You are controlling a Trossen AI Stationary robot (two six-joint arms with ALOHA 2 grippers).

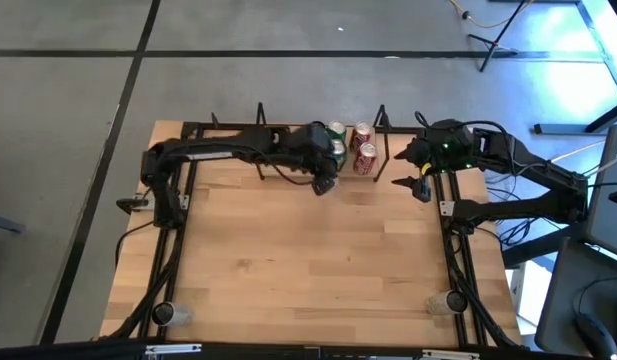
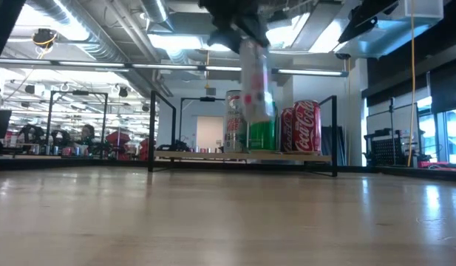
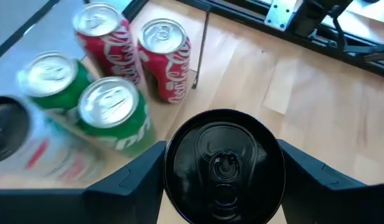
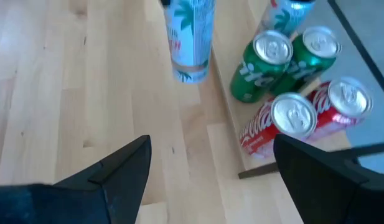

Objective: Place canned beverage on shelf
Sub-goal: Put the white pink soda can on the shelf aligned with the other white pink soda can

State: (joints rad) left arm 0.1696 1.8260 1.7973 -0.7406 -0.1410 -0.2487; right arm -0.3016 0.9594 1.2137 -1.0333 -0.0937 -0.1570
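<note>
Left gripper clamped on a black-topped canned beverage, raised just before the shelf in the low view; right gripper wide open, empty, near the shelf's red cans.

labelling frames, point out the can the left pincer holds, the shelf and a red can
held can [image 3: 224, 165], left wrist view, its dark top
shelf [image 2: 213, 155], low view, board's front edge
red can [image 4: 294, 116], right wrist view, its silver lid
</note>
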